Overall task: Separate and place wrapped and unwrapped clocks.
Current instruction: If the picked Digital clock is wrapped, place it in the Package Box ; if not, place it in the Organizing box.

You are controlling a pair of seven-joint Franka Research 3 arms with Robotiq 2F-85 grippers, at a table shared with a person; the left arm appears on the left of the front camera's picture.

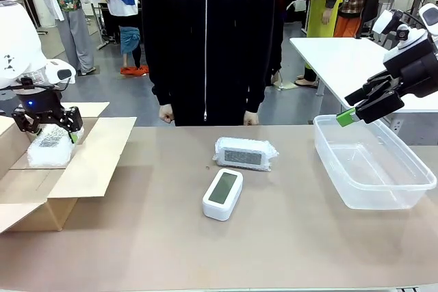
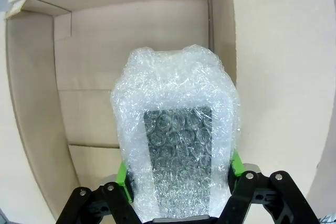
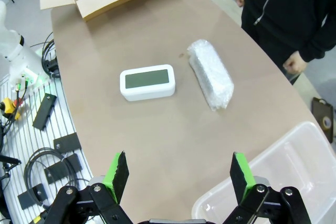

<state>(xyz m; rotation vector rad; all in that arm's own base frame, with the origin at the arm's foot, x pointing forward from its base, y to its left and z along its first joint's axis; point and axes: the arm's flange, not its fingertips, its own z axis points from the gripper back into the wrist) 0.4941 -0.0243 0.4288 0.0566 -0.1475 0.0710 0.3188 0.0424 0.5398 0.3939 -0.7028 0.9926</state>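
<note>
A brown table (image 1: pixel 137 251) spreads across the foreground, and nearest on it, at the left, stands an open cardboard box (image 1: pixel 89 162) with its flaps folded out. Just right of the middle lies the bare clock (image 1: pixel 222 194), white and smooth, with its grey screen facing up. Just behind it, apart from it, the other wrapped clock (image 1: pixel 245 153) stands on its long side in clear bubble wrap. Over the box's open inside, the left gripper (image 1: pixel 46 131) points downward. Its jaws are partly closed on a wrapped clock (image 2: pixel 176 140), with a green pad pressed against each long side and the screen showing dimly through the bubbles. At the right, a clear plastic tub (image 1: pixel 383 196) sits on the table. The right gripper (image 1: pixel 352 106) hangs in the air above the tub's near left corner, its jaws spread wide and holding nothing. A person (image 1: pixel 205 39) in a black zipped jacket stands at the far edge of the table, both hands low by the tabletop.
</note>
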